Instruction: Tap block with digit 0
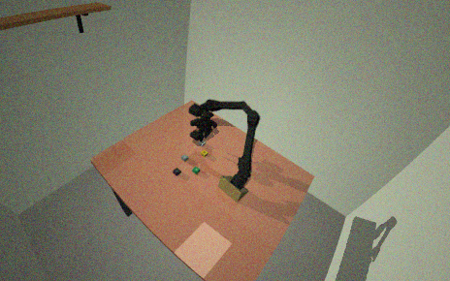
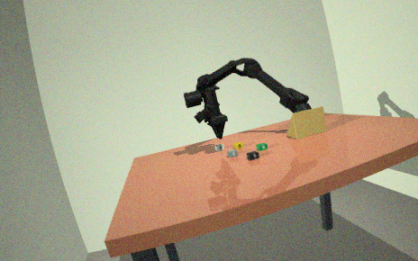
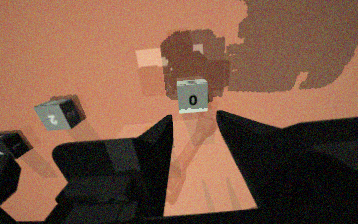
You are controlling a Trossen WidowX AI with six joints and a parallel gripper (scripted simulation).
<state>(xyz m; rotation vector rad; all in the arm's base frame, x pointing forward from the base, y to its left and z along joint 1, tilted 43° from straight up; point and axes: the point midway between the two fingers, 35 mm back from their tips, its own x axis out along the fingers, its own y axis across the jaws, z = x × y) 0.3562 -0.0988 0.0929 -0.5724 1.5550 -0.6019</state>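
Note:
The light grey block with the digit 0 (image 1: 202, 143) (image 2: 219, 148) (image 3: 192, 97) lies on the table, just beyond the fingertips in the wrist view. My gripper (image 1: 202, 140) (image 2: 221, 137) (image 3: 194, 117) points down just above that block. Its fingers stand partly open with nothing between them, and the tips are a little wider apart than the block looks. A grey block with the digit 2 (image 1: 184, 158) (image 2: 231, 153) (image 3: 59, 115) lies to the left in the wrist view.
A yellow block (image 1: 205, 153) (image 2: 238, 146), a green block (image 1: 196, 170) (image 2: 261, 147) and a black block (image 1: 176, 171) (image 2: 252, 156) (image 3: 15, 143) lie nearby. A yellowish wedge (image 1: 232, 188) (image 2: 309, 123) stands by the arm's base. Shadows of the arm cross the table.

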